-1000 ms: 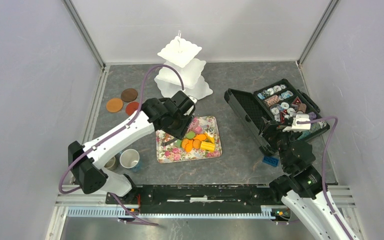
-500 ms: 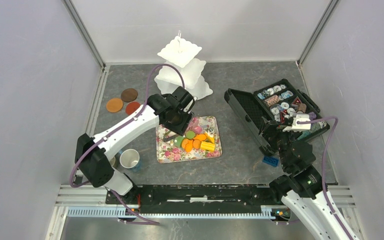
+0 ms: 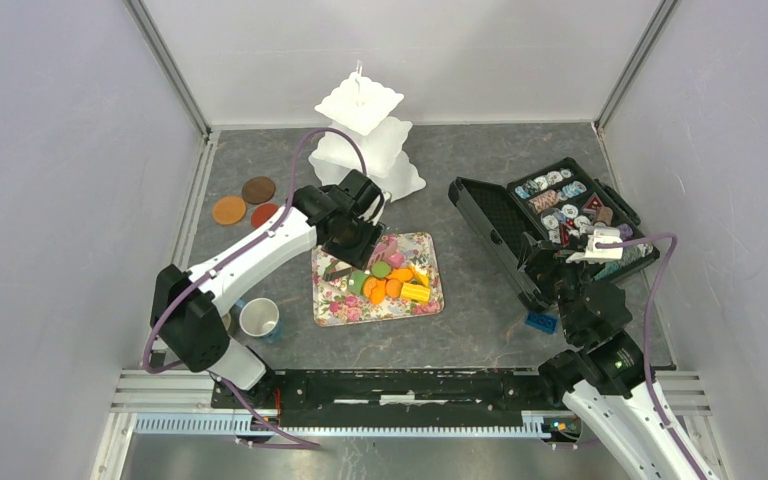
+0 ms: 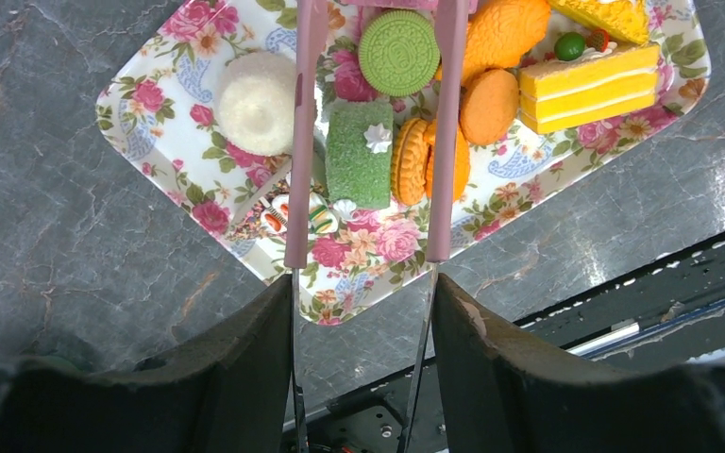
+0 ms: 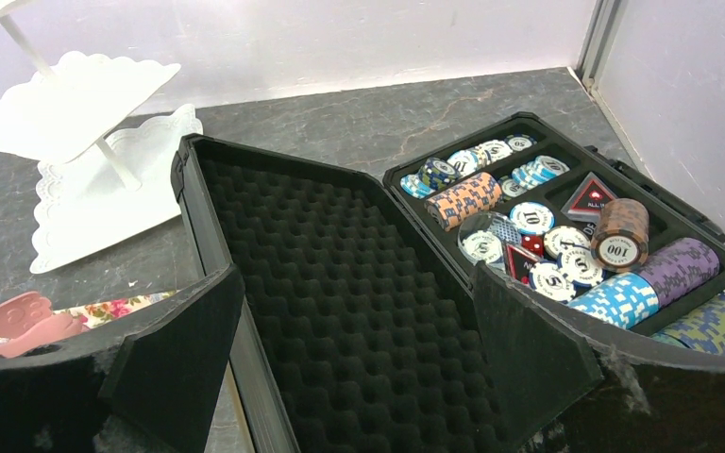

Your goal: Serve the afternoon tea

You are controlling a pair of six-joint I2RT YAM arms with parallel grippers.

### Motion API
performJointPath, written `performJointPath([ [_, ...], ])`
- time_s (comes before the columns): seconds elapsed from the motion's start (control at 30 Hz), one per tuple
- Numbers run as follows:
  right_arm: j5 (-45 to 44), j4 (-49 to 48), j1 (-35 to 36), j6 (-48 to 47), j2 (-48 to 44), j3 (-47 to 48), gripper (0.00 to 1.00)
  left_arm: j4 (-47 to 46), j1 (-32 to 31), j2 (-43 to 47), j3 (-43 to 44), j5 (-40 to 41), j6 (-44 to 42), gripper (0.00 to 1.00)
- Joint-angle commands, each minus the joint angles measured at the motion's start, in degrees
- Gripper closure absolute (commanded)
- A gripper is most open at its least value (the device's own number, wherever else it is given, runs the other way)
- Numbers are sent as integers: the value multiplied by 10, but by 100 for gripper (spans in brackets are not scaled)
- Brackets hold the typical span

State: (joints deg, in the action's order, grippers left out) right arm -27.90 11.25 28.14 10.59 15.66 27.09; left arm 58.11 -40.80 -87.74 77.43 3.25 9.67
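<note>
**A:** From above, where is the tea?

**B:** The cakes and biscuits [image 3: 392, 280] sit bunched on the flowered tray [image 3: 332, 308]. The left pincer [image 3: 360, 245] hangs over the tray's far-left part. The cups [image 3: 259, 318] stand just left of the tray. The saucers [image 3: 245, 202] lie further off, left and beyond it. The white tiered stand [image 3: 365, 140] is just beyond the tray, and I judge the cakes are meant to go there.

**A:** And the left wrist view?

**B:** The left pincer is half open on pink tongs [image 4: 448, 142], one tong arm against each finger. The tong arms are apart and straddle the green cake [image 4: 359, 156] near the tray's middle. That looks like a line-up for a pinch, not yet a hold.

**A:** Is anything crowding it?

**B:** An orange sandwich biscuit [image 4: 413, 160] touches the cake's right side, under one tong arm. The white round cake [image 4: 257, 90] lies close by the other arm. Either could get nudged.

**A:** And the right wrist view?

**B:** The right pincer [image 5: 359, 311] is released and holds nothing. It faces the open black case [image 5: 321, 283] of chips, well right of the tray. It is idle there and clear of the left arm's path to the stand.
</note>
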Motion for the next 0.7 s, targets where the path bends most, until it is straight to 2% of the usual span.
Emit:
performJointPath([
  [0.0,2,-16,3,8,0,12,2,-23,4,-5,2,-23,-37,41],
  [0.67,2,-14,2,14,-7,14,2,-35,5,-7,-13,-31,-46,38],
])
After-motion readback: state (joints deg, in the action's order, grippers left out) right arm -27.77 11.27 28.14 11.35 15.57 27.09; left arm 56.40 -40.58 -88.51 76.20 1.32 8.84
